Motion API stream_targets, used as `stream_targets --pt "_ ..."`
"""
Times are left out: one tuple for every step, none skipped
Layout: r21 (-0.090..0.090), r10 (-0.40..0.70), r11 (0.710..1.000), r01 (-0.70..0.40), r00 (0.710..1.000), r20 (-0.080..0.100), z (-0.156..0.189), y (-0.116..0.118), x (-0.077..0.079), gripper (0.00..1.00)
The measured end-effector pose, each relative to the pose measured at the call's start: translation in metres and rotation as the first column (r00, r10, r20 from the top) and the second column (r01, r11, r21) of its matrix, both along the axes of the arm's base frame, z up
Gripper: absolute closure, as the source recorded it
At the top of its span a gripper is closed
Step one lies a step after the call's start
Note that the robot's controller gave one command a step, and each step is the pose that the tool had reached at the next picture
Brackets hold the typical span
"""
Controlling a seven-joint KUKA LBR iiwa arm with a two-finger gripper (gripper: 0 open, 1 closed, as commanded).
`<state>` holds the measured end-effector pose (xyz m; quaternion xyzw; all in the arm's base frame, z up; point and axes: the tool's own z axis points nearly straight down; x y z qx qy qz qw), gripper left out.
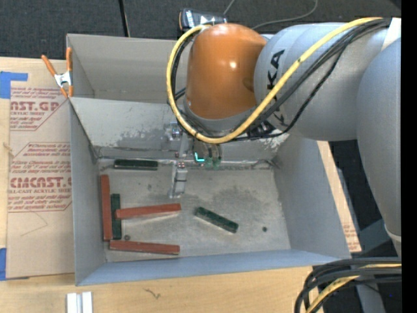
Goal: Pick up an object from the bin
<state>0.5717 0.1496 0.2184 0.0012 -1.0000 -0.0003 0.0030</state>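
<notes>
My gripper (177, 188) hangs below the orange cover over the middle of the bin floor, its tip just above a red flat stick (148, 210) that lies crosswise. Right of that, a short dark green stick (217, 219) lies at a slant. Another dark green stick (135, 164) rests along the back wall, left of the gripper. I see nothing held in the gripper.
Along the left wall a red stick (105, 207) lies lengthwise with a green stick (115, 217) beside it. One more red stick (143, 246) lies by the front wall. The arm and its orange cover hide the back right of the bin.
</notes>
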Motion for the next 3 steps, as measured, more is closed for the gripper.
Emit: stream_targets --pt "-0.003 -0.146 0.989 0.146 0.989 -0.001 -0.153 -0.048 -0.031 0.0" --pt "0.001 -0.145 0.989 0.145 0.989 0.006 -0.149 -0.047 -0.028 1.0" --pt "0.001 -0.005 1.0 0.005 1.0 0.017 0.064 -0.044 -0.006 1.0"
